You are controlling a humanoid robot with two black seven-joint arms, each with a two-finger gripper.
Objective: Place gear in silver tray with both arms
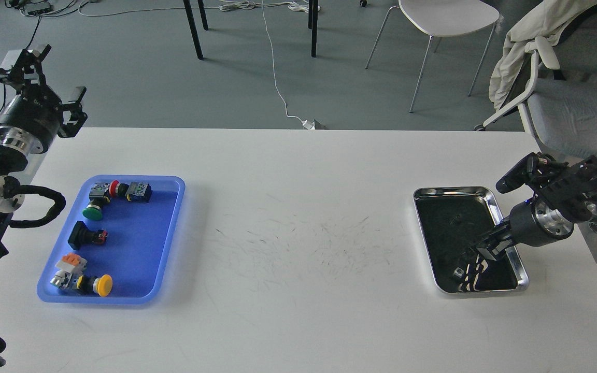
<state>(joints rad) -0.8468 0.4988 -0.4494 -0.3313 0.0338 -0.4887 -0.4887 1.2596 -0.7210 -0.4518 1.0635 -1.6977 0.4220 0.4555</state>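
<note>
At the right of the frame, your right gripper (477, 252) reaches down into the silver tray (491, 199); its dark fingers merge with the reflective bottom, so their state cannot be told. At upper left, your left gripper (44, 77) hangs spread apart, beyond the blue tray (174, 199) of push-button switches (114, 191).

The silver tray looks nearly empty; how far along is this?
Early. The silver tray shows nothing clearly delivered, though the right pincer is lowered into it. Five push-button parts remain in the blue tray. The left pincer is raised, open and empty.
</note>
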